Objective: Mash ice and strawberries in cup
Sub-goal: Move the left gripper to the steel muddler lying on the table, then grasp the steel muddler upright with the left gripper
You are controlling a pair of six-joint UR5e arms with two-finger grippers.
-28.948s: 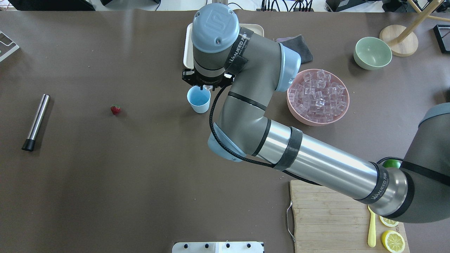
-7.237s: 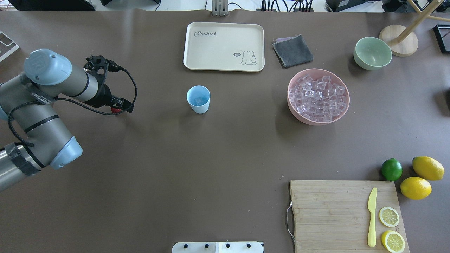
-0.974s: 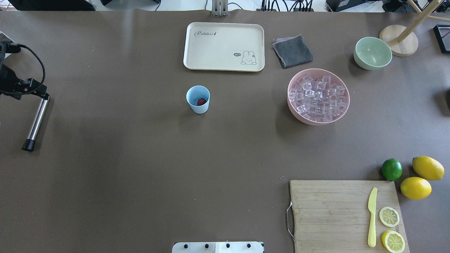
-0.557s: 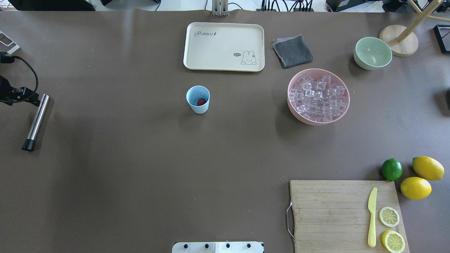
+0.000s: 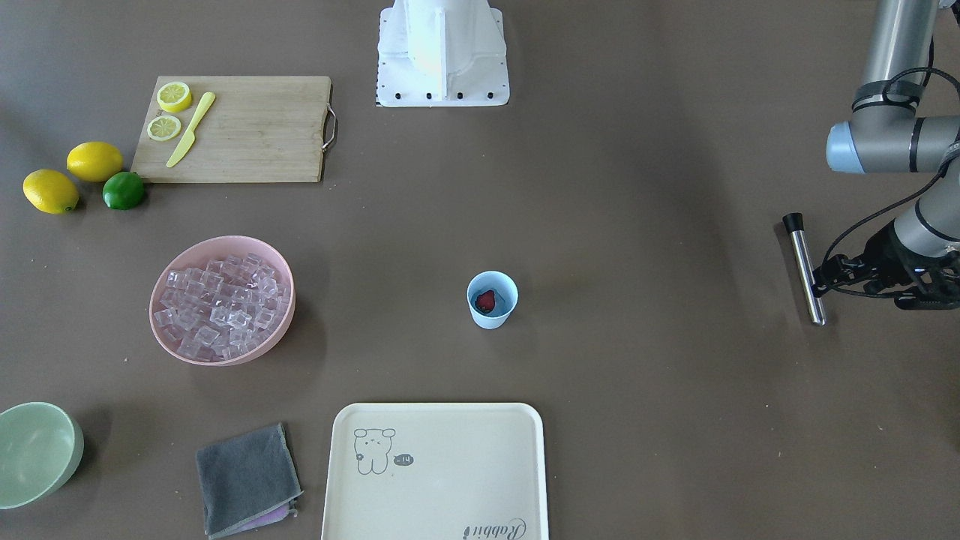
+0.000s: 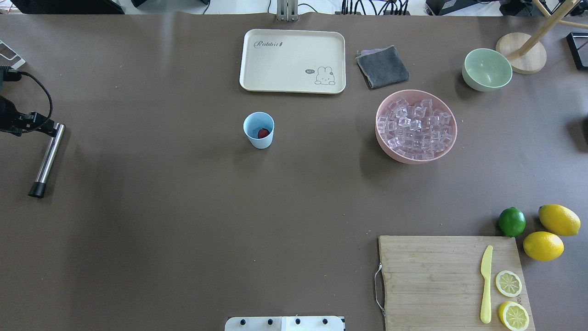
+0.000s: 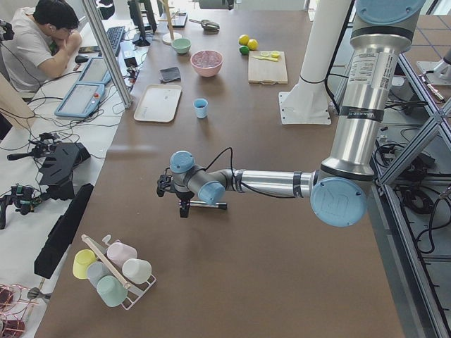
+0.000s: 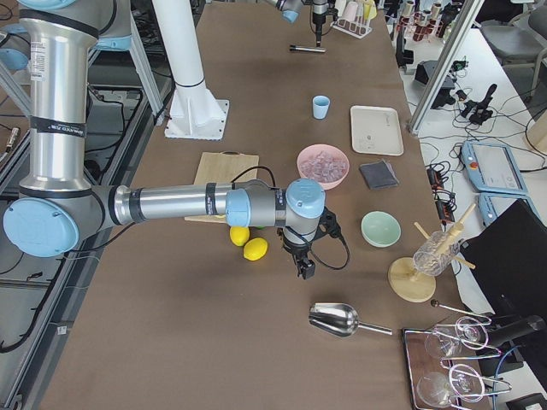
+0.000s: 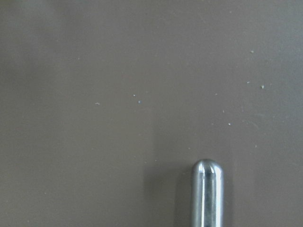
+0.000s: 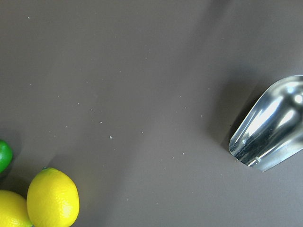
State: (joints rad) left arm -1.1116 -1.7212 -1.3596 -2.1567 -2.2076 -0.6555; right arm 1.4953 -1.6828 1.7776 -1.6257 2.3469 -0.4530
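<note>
The left arm (image 7: 268,182) reaches out low and level, its forearm running toward 9 o'clock in the left side view. Its wrist is bent so the left gripper (image 7: 183,208) points straight down (jaws too small and dark to read). The right arm (image 8: 171,205) lies level too, stretched toward 3 o'clock in the right side view. The right gripper (image 8: 304,266) hangs toward 6 o'clock, its jaw state unreadable.

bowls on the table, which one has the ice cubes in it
The pink bowl, the larger one: it is heaped with clear ice cubes. The pale green bowl by the wooden stand is empty.
</note>
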